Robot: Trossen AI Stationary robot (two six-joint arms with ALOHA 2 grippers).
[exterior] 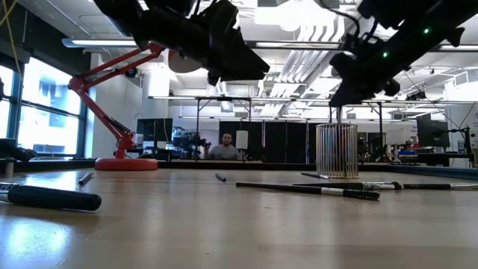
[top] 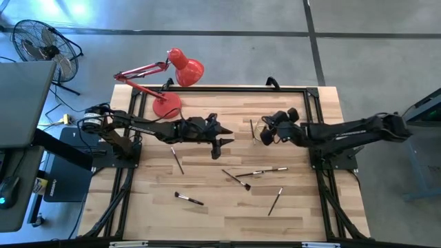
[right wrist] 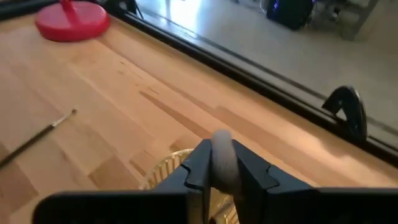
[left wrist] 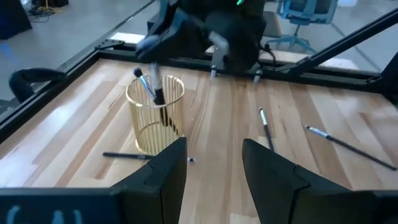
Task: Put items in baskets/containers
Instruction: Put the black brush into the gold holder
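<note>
A small ribbed clear cup with a yellowish tint [left wrist: 155,118] stands upright on the table right of centre [top: 258,131] [exterior: 336,149]. My right gripper [top: 264,132] [exterior: 342,101] hovers right over it, shut on a thin makeup brush [left wrist: 149,87] whose lower end reaches into the cup. My left gripper [top: 222,141] [left wrist: 214,165] is open, raised above the table just left of the cup, and touches nothing. Several more brushes lie flat on the wood [top: 177,160] [top: 188,199] [top: 236,179] [top: 262,171] [top: 275,201]. My right gripper pinches the brush between its two fingers [right wrist: 199,165] at a slant, reaching in from the right. A pale rounded part of the brush [right wrist: 222,158] shows between them. The brush hangs below the gripper, slightly slanted, with its lower part inside the cup's rim [left wrist: 160,102].
A red desk lamp stands at the table's far left, its base [top: 166,105] [right wrist: 71,18] on the wood. Black frame rails run along the table edges [top: 289,88]. One brush lies right beside the cup [left wrist: 127,155]. A person sits in the room beyond [exterior: 226,147].
</note>
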